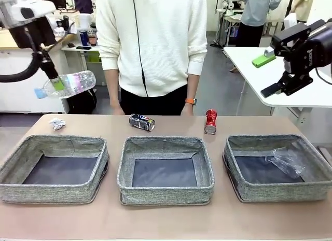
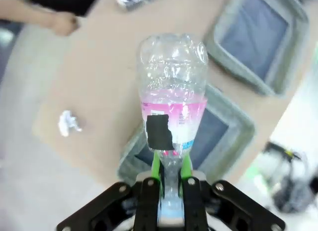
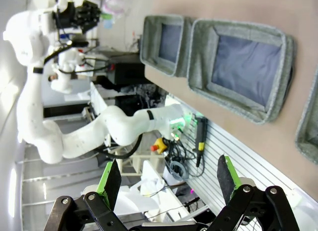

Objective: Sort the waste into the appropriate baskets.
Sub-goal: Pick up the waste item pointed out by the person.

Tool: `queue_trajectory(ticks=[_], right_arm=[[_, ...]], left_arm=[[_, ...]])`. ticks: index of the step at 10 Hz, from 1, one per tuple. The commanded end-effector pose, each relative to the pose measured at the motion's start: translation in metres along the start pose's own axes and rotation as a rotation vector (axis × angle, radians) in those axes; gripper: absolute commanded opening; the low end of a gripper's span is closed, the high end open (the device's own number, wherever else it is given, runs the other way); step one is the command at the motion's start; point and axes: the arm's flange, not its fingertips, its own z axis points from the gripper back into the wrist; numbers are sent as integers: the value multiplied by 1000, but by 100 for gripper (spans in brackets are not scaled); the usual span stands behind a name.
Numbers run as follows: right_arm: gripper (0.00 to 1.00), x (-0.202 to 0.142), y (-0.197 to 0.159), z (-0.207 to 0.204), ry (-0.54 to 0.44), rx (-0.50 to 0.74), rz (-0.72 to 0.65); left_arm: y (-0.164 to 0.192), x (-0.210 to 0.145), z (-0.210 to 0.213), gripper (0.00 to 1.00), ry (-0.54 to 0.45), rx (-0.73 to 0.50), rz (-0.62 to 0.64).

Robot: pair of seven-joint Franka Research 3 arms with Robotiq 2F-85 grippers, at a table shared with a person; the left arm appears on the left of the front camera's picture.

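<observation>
My left gripper (image 1: 56, 81) is raised at the far left and shut on the neck of the clear blue-capped bottle (image 1: 70, 84), which lies sideways in the air. In the left wrist view the gripper (image 2: 171, 179) clamps the bottle (image 2: 173, 87) above the left basket (image 2: 130, 164). On the table lie a white paper wad (image 1: 57, 123), a dark soda can (image 1: 141, 122) and a red soda can (image 1: 210, 121). Three grey baskets stand in a row: left (image 1: 52, 192), middle (image 1: 166, 195), right (image 1: 280, 192). Clear plastic film (image 1: 285, 160) lies in the right one. My right gripper (image 1: 267, 75) hangs open, high at the right.
A person in a white top stands at the far edge, hands behind the cans. A white table (image 1: 290, 96) stands off to the right, below my right gripper. The right wrist view looks past the open gripper (image 3: 169, 182) at two baskets (image 3: 198, 57) and the left arm (image 3: 124, 126).
</observation>
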Motion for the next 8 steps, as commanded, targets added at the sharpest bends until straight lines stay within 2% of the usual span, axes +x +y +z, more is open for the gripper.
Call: queue_trajectory(ticks=[1, 2, 3, 6, 7, 8], right_arm=[[100, 1, 2, 0, -3, 27, 6], [100, 1, 2, 0, -3, 27, 6], [100, 1, 2, 0, -3, 27, 6], [100, 1, 2, 0, -3, 27, 6], [100, 1, 2, 0, -3, 27, 6], [100, 1, 2, 0, -3, 27, 6]], left_arm=[[-31, -20, -10, 0, -31, 252, 188], [-22, -30, 0, 0, -69, 216, 172], [-15, -6, 6, 0, -59, 101, 105], [-15, -6, 6, 0, -59, 101, 105], [-22, -8, 0, 15, -76, 122, 130], [-44, 10, -7, 15, -73, 91, 252]])
